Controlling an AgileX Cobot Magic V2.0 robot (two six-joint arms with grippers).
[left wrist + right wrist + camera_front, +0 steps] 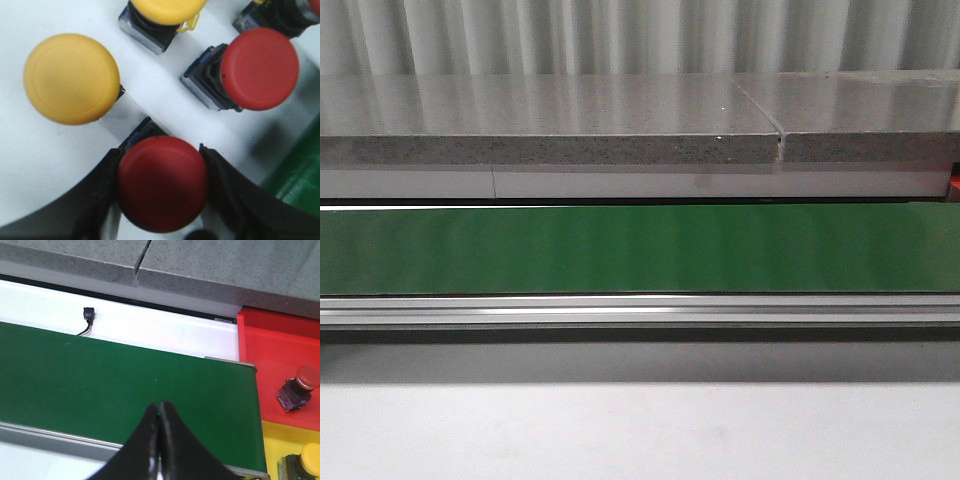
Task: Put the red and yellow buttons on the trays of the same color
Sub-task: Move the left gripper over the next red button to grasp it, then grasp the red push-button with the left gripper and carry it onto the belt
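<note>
Left wrist view: the left gripper (162, 192) squeezes a red button (162, 182) (yellow button (71, 78) at ten o'clock); the right gripper (159, 412) is pressed together, empty.

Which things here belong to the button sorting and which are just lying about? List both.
Job:
- red button between the left tool's fingers
- other red button, yellow button
- red tray holding a red button
- yellow tray holding a yellow button

Lying about:
- green belt
- grey slab
- small black plug
</note>
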